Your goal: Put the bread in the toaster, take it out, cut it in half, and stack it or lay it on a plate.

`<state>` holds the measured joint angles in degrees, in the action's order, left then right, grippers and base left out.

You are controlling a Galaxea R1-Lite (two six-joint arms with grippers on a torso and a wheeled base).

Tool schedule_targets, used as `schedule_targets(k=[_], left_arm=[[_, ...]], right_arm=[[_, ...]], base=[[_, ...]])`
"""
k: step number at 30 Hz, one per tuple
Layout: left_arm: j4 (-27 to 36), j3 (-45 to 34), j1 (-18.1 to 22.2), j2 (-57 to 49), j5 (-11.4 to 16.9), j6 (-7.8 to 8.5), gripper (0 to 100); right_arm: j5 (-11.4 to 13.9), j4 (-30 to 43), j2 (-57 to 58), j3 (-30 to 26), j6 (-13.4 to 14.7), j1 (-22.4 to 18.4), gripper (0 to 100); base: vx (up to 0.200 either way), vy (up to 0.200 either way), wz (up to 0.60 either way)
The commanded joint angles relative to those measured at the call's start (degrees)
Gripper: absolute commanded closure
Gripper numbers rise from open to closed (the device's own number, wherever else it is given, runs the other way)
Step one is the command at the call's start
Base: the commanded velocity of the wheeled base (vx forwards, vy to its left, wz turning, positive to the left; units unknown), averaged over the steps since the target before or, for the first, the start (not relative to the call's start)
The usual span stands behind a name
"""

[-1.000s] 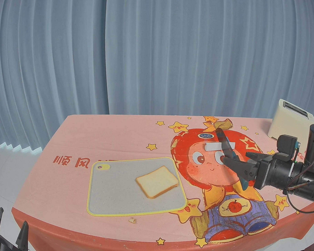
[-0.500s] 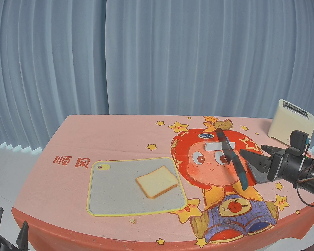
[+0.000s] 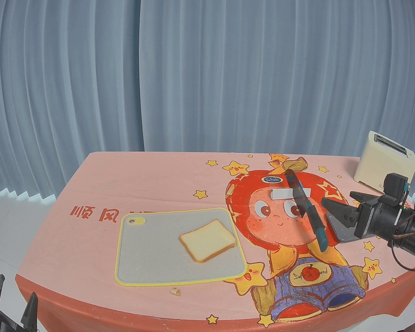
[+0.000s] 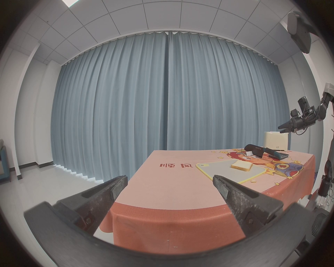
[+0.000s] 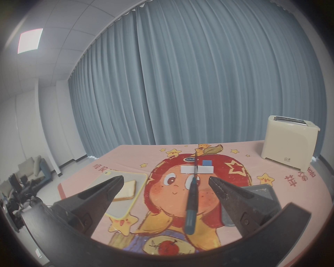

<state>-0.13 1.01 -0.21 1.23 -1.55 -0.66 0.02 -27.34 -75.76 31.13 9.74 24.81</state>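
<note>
The right gripper (image 3: 336,198) has backed off the knife (image 3: 306,209), jaws spread and empty. The bread slice (image 3: 208,240) lies uncut, so cutting remains.

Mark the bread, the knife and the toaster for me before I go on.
bread (image 3: 208,240), head view, middle of the slice's top face.
knife (image 3: 306,207), head view, mid-length, near where blade meets handle.
toaster (image 3: 384,166), head view, middle of its cream side wall.
</note>
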Motion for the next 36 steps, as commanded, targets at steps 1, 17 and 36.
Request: schedule_targets(k=[1, 17, 36], left_arm=[[0.0, -1.0, 0.0, 0.1, 0.0, -0.04, 0], [0.0, -1.0, 0.0, 0.1, 0.1, -0.04, 0], [0.0, -1.0, 0.0, 0.1, 0.0, -0.04, 0]], right_arm=[[-1.3, -0.1, -1.1, -0.2, -1.4, -2.1, 0], [-8.6, -0.8, -6.2, 6.4, -1.6, -3.4, 0], [-9.8, -16.9, -23.9, 3.6, -1.7, -1.0, 0]], base=[[0.000, 0.000, 0.00], [0.000, 0.000, 0.00], [0.000, 0.000, 0.00]])
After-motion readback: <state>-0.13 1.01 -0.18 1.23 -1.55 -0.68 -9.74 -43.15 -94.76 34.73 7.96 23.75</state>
